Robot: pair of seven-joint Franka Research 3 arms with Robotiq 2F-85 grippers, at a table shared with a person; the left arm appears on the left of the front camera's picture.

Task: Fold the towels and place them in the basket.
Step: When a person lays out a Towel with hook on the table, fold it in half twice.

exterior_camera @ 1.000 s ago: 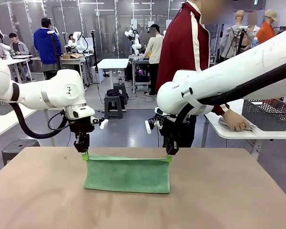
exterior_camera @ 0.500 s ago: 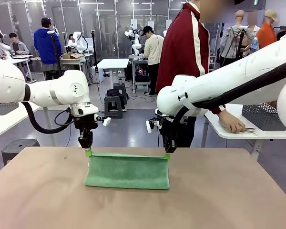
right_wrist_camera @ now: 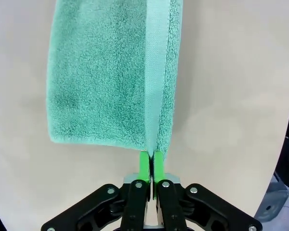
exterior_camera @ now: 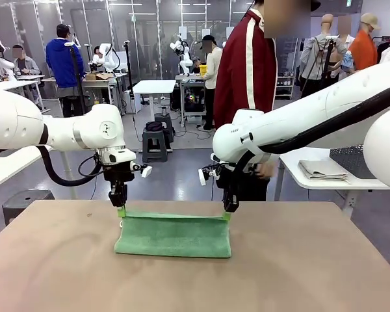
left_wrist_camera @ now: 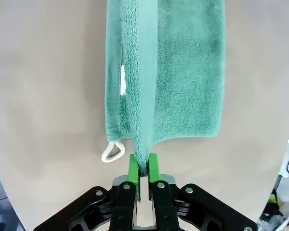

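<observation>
The mint-green towel (exterior_camera: 173, 236) lay folded double on the brown table (exterior_camera: 312, 273), its fold line toward the robot and its two free long edges stacked along the far side. The left gripper (exterior_camera: 121, 211) stood at the towel's far left corner, and in the left wrist view its green fingers (left_wrist_camera: 133, 168) were closed on the doubled hem, the cloth pinched between the pads. Just beside that pinch, on the towel's lower layer, a pale corner loop (left_wrist_camera: 111, 151) lay on the table, and a small white label (left_wrist_camera: 123, 79) sat farther along the same hem. The right gripper (exterior_camera: 226, 214) stood at the towel's far right corner; in the right wrist view its fingers (right_wrist_camera: 144, 166) stood nearly together with the towel's edge running down between them, gripping it. Both held corners were lifted a little above the rest of the towel, which rested flat. Beyond the towel stood a person in a red jacket (exterior_camera: 247, 71). Well off to the towel's right, a folded grey cloth (exterior_camera: 324, 169) lay on a white side table, with a bit of dark mesh basket (exterior_camera: 346, 155) behind it.
</observation>
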